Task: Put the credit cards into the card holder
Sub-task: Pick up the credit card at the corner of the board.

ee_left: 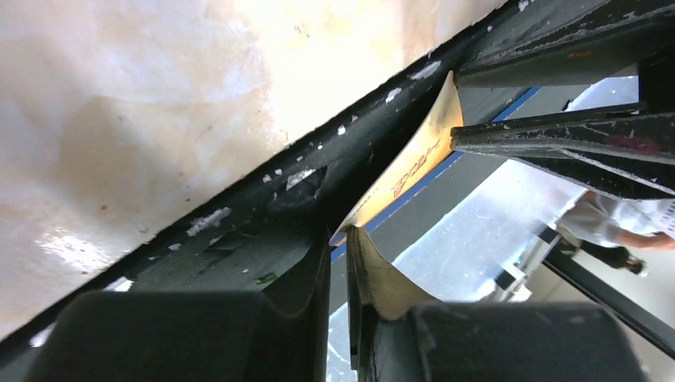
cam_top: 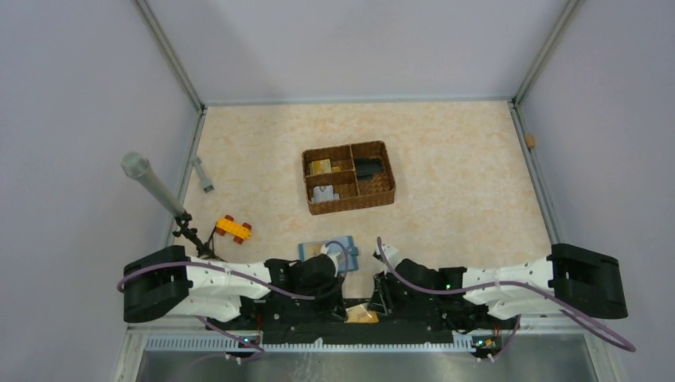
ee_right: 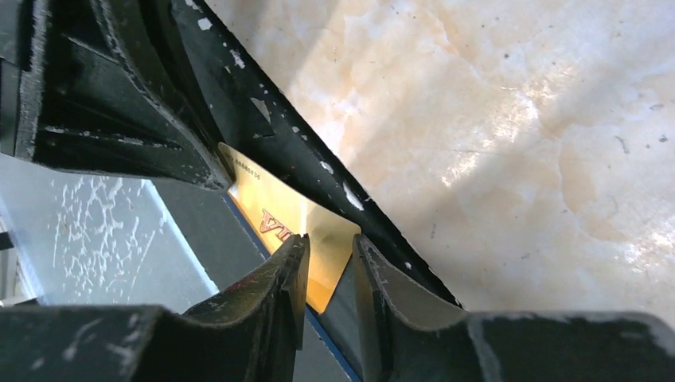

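So the big thing here is the beige marble-look table (cam_top: 446,159), which fills the middle of the overhead view. The two arms sit along the bottom edge, left arm (cam_top: 207,282) and right arm (cam_top: 509,280), both folded inward so their ends meet near bottom centre. Above centre there's a brown wicker basket (cam_top: 391,177) with compartments. It has something yellowish in the upper-left one, something black in the upper-right one and something pale in the lower-left one. At the left edge a grey stick on a little stand (cam_top: 151,181) leans up and to the left. The teal card holder (cam_top: 351,253) lies flat just below centre, partly under the left arm's end. A yellow-and-red toy block (cam_top: 233,228) sits to its left, well apart. The gold card (cam_top: 362,315) is down at bottom centre on the dark rail between the arms, not in the holder. Up close it's bowed (ee_left: 402,171). The left gripper (ee_left: 341,239) has its fingers nearly together with the card's end right at the slit, but I honestly can't tell if it's pinching. The right gripper (ee_right: 328,251) has its fingers parted, with the card's corner (ee_right: 278,207) showing in the gap.
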Available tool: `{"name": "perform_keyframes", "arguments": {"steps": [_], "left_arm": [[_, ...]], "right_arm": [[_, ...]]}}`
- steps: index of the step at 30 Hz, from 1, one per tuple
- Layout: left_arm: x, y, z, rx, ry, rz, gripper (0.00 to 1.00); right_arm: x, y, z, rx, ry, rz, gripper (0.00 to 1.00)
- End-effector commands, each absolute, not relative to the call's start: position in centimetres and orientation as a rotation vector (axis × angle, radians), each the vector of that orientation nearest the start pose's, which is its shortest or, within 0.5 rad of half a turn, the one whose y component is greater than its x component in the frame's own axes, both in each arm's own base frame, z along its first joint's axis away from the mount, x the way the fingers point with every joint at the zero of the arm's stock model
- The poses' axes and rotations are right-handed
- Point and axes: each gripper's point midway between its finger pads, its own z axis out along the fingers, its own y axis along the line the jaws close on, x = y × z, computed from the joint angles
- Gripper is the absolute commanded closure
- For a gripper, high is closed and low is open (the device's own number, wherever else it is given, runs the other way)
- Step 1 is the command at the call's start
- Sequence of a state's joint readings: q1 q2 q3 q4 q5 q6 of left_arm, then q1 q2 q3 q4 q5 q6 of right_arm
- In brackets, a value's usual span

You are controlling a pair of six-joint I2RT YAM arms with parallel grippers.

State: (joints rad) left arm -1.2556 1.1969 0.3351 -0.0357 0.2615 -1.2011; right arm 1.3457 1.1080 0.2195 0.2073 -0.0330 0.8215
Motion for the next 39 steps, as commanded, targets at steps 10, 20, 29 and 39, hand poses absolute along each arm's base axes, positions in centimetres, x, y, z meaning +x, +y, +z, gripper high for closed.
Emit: {"name": "perform_keyframes", "arguments": {"steps": [10, 20, 29, 39], "left_arm": [[6.7, -31.0, 7.0, 0.368, 2.403, -1.212, 1.00], [7.4, -29.8, 8.6, 0.377, 2.334, -1.241, 1.00], [10.1, -27.4, 12.9, 0.472, 2.250, -1.177, 1.00], [8.4, -28.5, 18.4, 0.785, 2.137, -1.357, 1.00]], "right_arm": [[5.0, 26.2, 2.1, -0.585, 2.433, 0.891, 0.70], [6.6, 25.2, 4.9, -0.602, 2.340, 0.949, 0.65], [9.1, 25.4, 14.1, -0.728, 2.097, 1.038, 0.29], [8.4, 28.8, 18.9, -1.078, 1.928, 1.424, 0.21]]}}
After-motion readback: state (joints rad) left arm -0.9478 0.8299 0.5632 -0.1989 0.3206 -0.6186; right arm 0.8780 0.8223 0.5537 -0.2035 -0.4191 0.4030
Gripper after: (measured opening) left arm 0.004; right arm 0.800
